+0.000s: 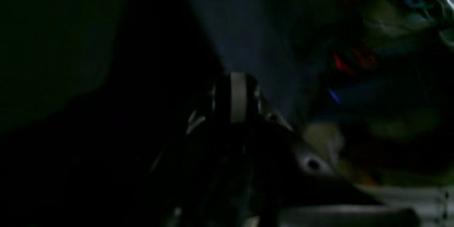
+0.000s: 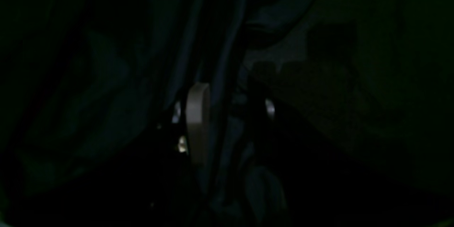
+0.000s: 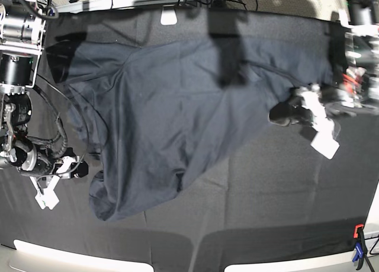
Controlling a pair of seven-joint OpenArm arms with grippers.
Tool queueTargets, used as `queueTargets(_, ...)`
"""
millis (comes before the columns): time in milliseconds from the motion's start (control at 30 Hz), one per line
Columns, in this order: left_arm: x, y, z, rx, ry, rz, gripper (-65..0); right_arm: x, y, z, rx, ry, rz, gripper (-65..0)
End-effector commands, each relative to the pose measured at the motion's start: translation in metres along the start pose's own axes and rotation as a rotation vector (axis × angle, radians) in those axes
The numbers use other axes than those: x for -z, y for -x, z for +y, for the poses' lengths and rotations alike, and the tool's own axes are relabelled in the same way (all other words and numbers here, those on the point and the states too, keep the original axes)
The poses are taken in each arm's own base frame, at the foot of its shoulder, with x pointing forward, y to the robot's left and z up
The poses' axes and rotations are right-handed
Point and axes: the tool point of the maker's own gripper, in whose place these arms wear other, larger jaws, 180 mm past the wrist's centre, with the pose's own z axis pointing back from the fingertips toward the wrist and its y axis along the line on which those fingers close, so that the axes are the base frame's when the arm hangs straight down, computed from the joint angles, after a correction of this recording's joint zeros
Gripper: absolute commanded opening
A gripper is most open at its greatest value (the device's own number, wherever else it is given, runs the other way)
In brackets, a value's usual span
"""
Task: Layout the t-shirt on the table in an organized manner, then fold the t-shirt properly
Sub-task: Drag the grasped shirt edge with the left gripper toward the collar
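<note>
— What do you have on the table (image 3: 278, 195)?
— Your t-shirt (image 3: 172, 106) lies spread but rumpled, bunched at its lower left. Your left gripper (image 3: 284, 113) meets its right edge; your right gripper (image 3: 83, 168) touches its left edge.

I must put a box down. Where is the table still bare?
Bare cloth lies along the near edge of the table, between the t-shirt and the clamp. The middle and far side are covered by the shirt. Both shirt ends are crowded by grippers.

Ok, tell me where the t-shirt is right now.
In the base view the t-shirt lies spread across the upper middle of the table, reaching from the right gripper to the left gripper.
</note>
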Motion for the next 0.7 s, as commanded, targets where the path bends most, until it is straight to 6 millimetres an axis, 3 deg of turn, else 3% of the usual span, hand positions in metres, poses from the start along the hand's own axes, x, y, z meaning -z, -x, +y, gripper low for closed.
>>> queueTargets(0,-0.001,-0.013,-0.009,0.037,0.027,-0.038,-65.0,-0.011,-0.022,-0.004,-0.017,0.007,-0.06,-45.7)
queueTargets(167,0.018,0.031,-0.027,-0.027,0.095,0.06,-65.0,-0.011,-0.02,-0.004,-0.017,0.006,-0.051,-45.7)
queueTargets(367,0.055,0.092,-0.074,-0.071,0.267,0.254,-65.0,-0.011,-0.02,-0.004,-0.017,0.006,-0.05,-45.7)
queueTargets(467,0.068,0.113,-0.097,-0.07,0.348,0.336,-54.2,-0.011,-0.02,-0.004,-0.017,0.006,-0.05,-45.7)
queueTargets(567,0.075,0.12,-0.109,-0.051,0.395,0.382,-50.3,-0.011,-0.02,-0.004,-0.017,0.006,-0.049,-45.7)
queueTargets(667,0.077,0.11,-0.107,-0.019,0.394,0.38,-50.3,-0.011,-0.02,-0.004,-0.017,0.006,-0.048,-45.7)
